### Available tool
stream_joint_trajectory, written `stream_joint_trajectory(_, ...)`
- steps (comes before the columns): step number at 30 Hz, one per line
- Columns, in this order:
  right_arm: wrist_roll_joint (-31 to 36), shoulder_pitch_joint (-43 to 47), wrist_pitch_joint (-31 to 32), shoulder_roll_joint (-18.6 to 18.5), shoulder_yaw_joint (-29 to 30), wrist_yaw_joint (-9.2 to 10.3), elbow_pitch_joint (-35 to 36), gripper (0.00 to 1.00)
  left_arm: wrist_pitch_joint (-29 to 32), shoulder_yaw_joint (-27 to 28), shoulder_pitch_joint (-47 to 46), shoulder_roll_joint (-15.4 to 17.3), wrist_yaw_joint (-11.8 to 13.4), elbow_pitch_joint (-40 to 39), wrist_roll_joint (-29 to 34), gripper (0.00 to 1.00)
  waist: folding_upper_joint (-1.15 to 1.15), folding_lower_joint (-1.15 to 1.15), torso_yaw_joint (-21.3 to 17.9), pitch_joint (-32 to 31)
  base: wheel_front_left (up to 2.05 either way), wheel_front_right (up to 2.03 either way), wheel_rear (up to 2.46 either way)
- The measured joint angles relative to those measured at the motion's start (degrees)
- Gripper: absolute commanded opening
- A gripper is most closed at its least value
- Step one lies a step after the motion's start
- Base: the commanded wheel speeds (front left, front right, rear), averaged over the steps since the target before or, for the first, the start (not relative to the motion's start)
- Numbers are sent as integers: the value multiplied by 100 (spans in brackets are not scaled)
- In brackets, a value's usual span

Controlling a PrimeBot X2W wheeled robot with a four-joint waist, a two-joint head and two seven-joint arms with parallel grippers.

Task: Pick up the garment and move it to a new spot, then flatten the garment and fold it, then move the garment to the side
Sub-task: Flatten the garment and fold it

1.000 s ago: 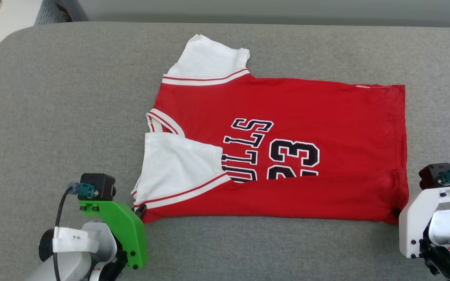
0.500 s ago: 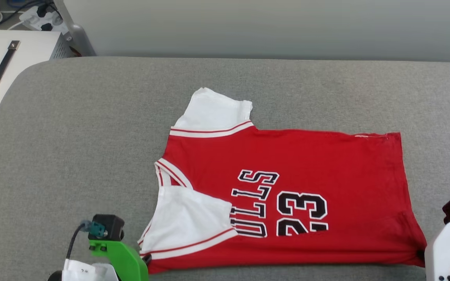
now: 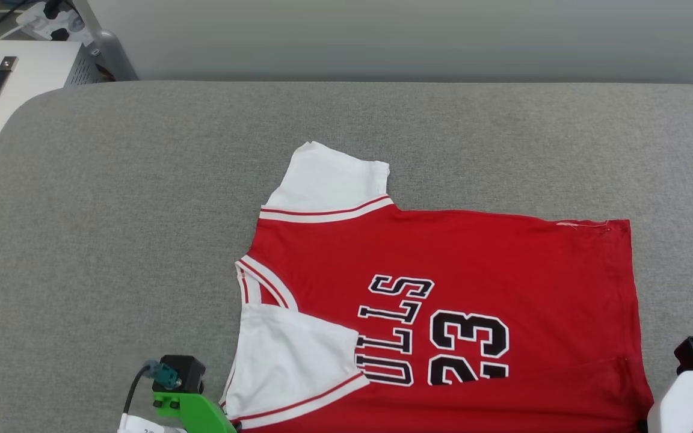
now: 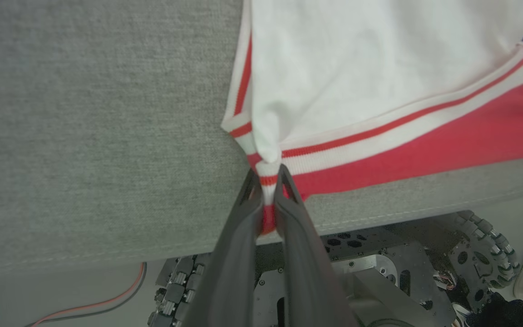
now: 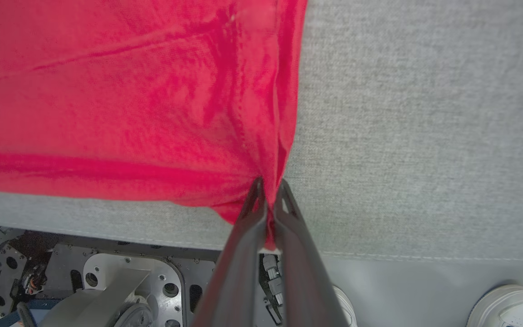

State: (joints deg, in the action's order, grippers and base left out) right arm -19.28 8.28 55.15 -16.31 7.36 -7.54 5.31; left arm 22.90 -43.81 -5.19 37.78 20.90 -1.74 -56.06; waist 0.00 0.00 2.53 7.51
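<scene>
1. The left gripper (image 4: 267, 184) is clamped on the striped sleeve corner of the BULLS 23 jersey (image 3: 443, 258), at 7 o'clock.
2. More bare grey padded table (image 3: 112, 240) is seen beyond the centred jersey than a second ago: a smoothing drag is judged.
3. The right gripper (image 5: 268, 190) is clamped on its red hem corner, at 5 o'clock.
4. A pale wall (image 3: 382, 36) is seen at 12 o'clock, a white case (image 3: 33, 78) at 10.

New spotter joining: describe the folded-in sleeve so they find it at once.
On the grey table lies a red jersey, collar toward the robot's left. The folded-in sleeve is the white one at its near left corner. Unlike the other sleeve, spread on the table, it overlaps the black lettering.
</scene>
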Motion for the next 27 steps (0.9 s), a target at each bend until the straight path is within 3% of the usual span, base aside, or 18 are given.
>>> stream_joint_trajectory(14, 89, -153, -258, 8, -130, 0, -393, 0, 1, -76, -198, -136, -163, 398, 2, 0, 0, 0, 16, 186, 0, 0, 0)
stream_joint_trajectory(15, 89, -165, -294, 8, -136, 0, -423, 0, 0, -76, -204, -143, -176, 412, 3, 11, 0, 0, 18, 176, 0, 0, 0)
stream_joint_trajectory(16, 88, -169, -307, 4, -144, 0, -434, 0, -3, -78, -207, -147, -177, 417, 9, 53, 0, 0, 19, 169, 0, 0, 0)
stream_joint_trajectory(17, 75, -175, -339, 3, -152, 0, -454, 36, -29, -81, -213, -157, -177, 430, 20, 100, 0, 0, 21, 155, 0, 0, 0)
stream_joint_trajectory(18, 70, -180, -407, -1, -159, 0, -466, 100, -68, -77, -225, -169, -177, 445, 20, 100, 0, 0, 22, 134, 0, 0, 0)
stream_joint_trajectory(27, -309, -404, -1642, 81, -115, 1, 46, 100, -1069, 240, -370, -225, -201, 278, 321, 100, 0, 0, 32, -244, 0, 0, 0)
